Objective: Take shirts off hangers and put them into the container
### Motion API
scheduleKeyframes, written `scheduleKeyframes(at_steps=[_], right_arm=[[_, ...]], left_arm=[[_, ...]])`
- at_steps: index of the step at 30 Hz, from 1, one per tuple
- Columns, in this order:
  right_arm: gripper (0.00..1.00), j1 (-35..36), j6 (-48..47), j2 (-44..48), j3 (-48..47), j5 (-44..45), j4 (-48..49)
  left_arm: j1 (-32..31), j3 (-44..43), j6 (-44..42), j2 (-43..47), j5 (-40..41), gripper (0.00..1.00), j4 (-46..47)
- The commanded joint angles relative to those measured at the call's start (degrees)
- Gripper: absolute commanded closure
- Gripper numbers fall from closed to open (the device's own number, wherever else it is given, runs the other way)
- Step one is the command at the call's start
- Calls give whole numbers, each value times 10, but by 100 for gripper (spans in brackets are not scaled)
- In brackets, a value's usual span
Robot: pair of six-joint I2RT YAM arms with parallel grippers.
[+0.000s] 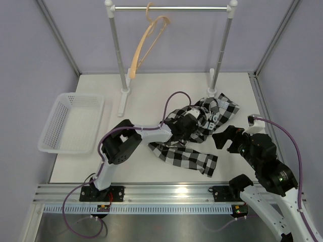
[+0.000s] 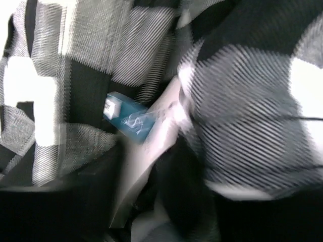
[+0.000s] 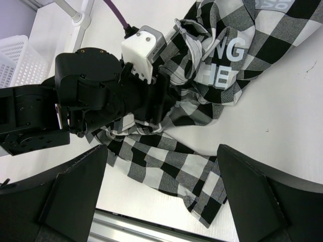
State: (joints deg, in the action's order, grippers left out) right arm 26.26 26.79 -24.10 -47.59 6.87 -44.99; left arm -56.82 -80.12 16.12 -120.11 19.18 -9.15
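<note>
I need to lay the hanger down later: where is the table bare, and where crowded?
Bare table runs between the rail posts, behind the shirt; a narrower strip lies along the near edge between left arm base and right arm base. The centre is crowded: shirt, left end effector in it, right end effector beside it.

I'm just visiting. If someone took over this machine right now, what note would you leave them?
Left tool: buried in the shirt on the table; grip unclear.
Right tool: open, empty, beside the shirt.
Hanger: bare, on the rail.
Basket: at the table's left, no shirt in it.
Done: shirt off hanger.
Left: carry it to the basket.
</note>
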Motion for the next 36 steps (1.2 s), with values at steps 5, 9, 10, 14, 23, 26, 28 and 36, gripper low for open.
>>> scheduleKeyframes(at_steps=[5, 9, 10, 14, 23, 26, 28, 36], right_arm=[[1, 5, 3, 0, 0, 3, 4], [1, 5, 3, -1, 0, 3, 6], [1, 5, 3, -2, 0, 3, 7], [1, 5, 2, -3, -1, 4, 10], [0, 5, -6, -11, -16, 6, 16], [1, 5, -11, -19, -27, 2, 18], [1, 5, -16, -24, -30, 2, 21], [1, 5, -31, -49, -53, -13, 35]], left_arm=[[19, 65, 80, 9, -9, 92, -30], [42, 107, 106, 71, 6, 100, -41], [52, 122, 110, 87, 10, 100, -46], [67, 162, 122, 185, 50, 100, -72], [108, 194, 134, 407, 108, 100, -201], [136, 202, 132, 478, 113, 100, -243], [155, 200, 129, 521, 120, 100, -269], [239, 195, 126, 597, 145, 100, -376]])
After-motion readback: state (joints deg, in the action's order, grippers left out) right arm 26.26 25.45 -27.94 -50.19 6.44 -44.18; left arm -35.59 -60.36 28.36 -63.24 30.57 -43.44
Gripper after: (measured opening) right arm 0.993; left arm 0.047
